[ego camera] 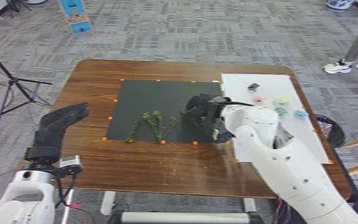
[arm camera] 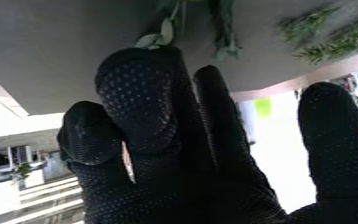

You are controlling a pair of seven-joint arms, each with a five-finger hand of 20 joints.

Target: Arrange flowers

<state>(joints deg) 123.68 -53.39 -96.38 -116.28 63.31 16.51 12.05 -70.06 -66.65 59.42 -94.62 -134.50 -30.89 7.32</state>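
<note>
Several green sprigs point(ego camera: 157, 126) lie on the black mat point(ego camera: 146, 95), left of my right hand point(ego camera: 202, 111), which is over the mat's right part with its fingers bent. In the right wrist view my right hand point(arm camera: 144, 100) has bent fingers, one standing apart from the others. Green leaves point(arm camera: 162, 34) show just beyond a fingertip, and feathery sprigs point(arm camera: 335, 42) lie farther off; whether the hand touches the leaves I cannot tell. My left hand point(ego camera: 62, 120) is open at the table's left edge.
A white sheet point(ego camera: 282, 135) covers the right side of the brown table point(ego camera: 95, 160). Pink point(ego camera: 262, 100), yellow point(ego camera: 282, 100) and blue point(ego camera: 301, 113) flowers lie on it, with a dark object point(ego camera: 253, 86) near its far edge. Small orange markers border the mat.
</note>
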